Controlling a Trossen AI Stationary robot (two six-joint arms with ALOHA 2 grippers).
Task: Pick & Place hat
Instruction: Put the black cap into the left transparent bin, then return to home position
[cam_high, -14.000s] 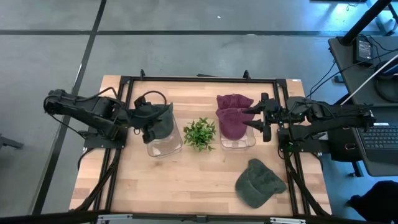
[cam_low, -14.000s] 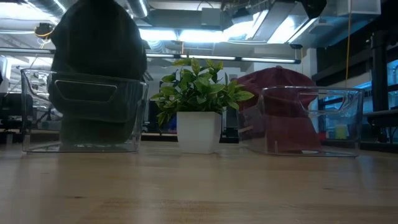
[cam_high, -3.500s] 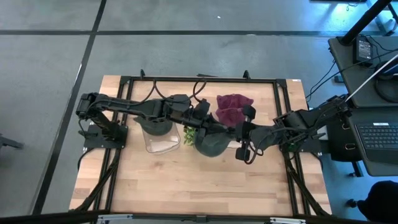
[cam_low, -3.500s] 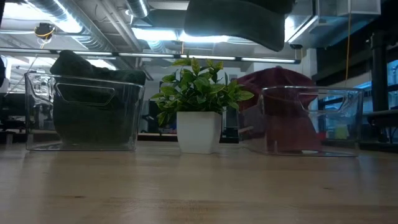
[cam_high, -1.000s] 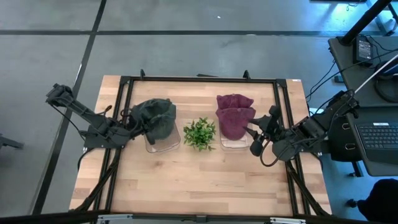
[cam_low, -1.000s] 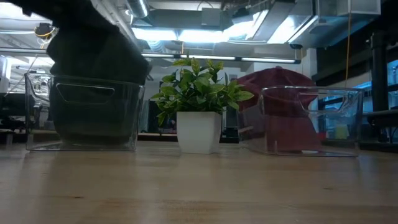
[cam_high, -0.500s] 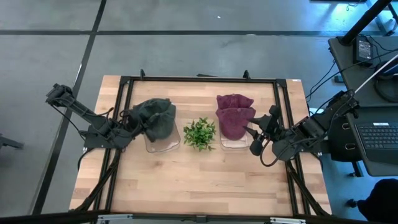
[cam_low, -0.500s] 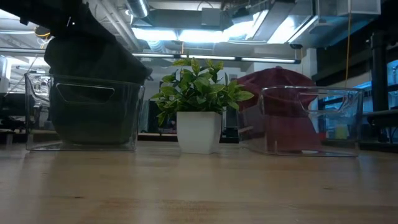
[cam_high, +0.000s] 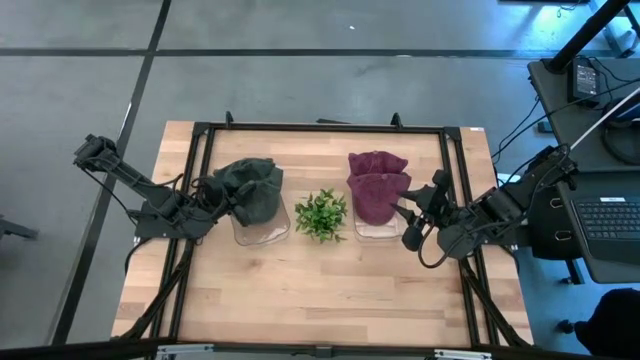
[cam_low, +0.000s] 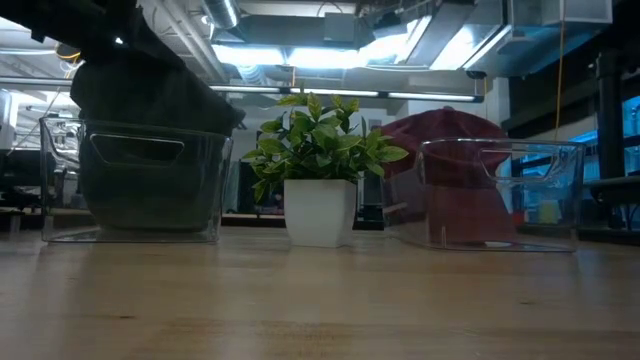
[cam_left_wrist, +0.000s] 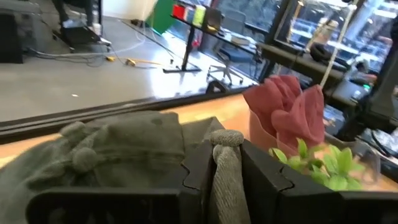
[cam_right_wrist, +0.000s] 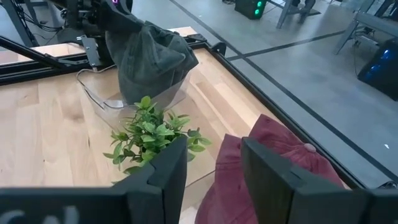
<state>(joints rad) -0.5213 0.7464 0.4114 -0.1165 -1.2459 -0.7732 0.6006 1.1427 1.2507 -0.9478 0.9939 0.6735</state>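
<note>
Green hats (cam_high: 255, 190) are piled in the left clear bin (cam_high: 262, 235), and in the low view the pile (cam_low: 150, 100) rises above the bin's rim. My left gripper (cam_high: 212, 197) is at the pile's left side, shut on green cloth. Maroon hats (cam_high: 377, 185) fill the right clear bin (cam_low: 500, 195). My right gripper (cam_high: 412, 215) hovers just right of that bin, open, fingers apart in its wrist view (cam_right_wrist: 214, 165), touching nothing. My left gripper pinches a narrow fold of the top green hat's cloth (cam_left_wrist: 227, 171) between its two fingers. It comes at the hat from the table's left. The rest of the hat (cam_left_wrist: 112, 149) lies on the pile in the left bin, slack.
A small potted plant (cam_high: 321, 213) in a white pot stands between the two bins. The bare wooden table stretches from the bins to the near edge. A black frame runs round the table's left, far and right sides.
The top green hat has sunk a little onto the pile in the left bin. My left gripper has come down slightly, still shut on the cloth.
</note>
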